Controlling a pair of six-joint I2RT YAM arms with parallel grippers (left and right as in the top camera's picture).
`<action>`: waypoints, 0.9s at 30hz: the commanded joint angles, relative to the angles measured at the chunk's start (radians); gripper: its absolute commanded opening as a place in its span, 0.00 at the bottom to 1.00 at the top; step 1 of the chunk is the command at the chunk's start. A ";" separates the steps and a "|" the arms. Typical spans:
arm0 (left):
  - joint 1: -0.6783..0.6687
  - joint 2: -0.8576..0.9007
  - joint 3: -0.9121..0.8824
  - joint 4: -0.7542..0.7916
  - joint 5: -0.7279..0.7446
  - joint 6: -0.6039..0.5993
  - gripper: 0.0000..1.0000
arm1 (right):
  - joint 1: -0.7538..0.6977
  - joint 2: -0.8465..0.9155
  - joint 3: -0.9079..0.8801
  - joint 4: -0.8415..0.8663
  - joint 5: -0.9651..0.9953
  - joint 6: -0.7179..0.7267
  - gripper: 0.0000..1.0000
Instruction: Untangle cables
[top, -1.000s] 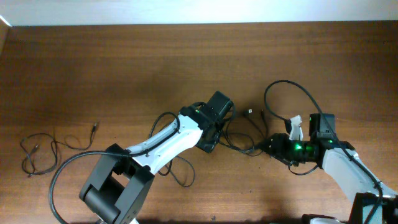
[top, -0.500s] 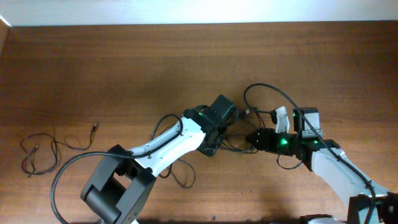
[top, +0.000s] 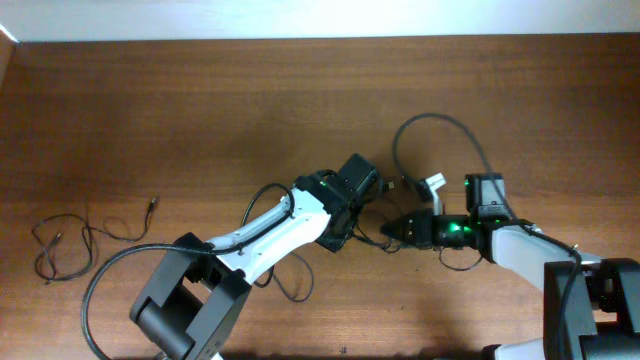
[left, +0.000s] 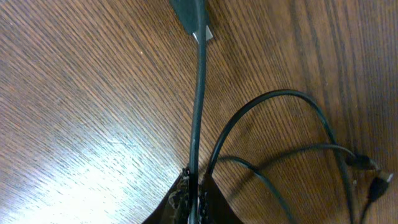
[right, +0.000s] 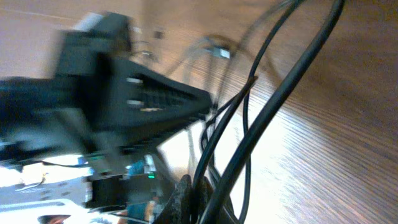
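both grippers clamp the tangle of cables (top: 378, 232) mid-bench

the left gripper (left: 193, 194) pinches one plugged cord (left: 198, 106) and the right gripper (right: 188, 190) is closed on strands of the tangle, probably so the knot between them can be drawn apart (my reading). a separate cord (top: 70, 240) lies well apart on the bench (top: 200, 100). no container is in view.

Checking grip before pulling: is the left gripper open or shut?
Shut: in the left wrist view, the left gripper pinches one black cable, with no gap showing between its fingertips.
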 joint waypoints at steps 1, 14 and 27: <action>-0.001 -0.009 -0.011 -0.003 -0.032 0.013 0.12 | -0.097 0.003 0.004 -0.003 -0.153 -0.021 0.04; 0.036 -0.010 -0.011 0.031 0.296 0.181 0.82 | -0.126 0.003 0.003 -0.284 0.721 0.152 0.04; -0.104 0.080 -0.011 0.192 0.499 -0.198 0.50 | -0.126 0.004 0.003 -0.311 0.765 0.152 0.04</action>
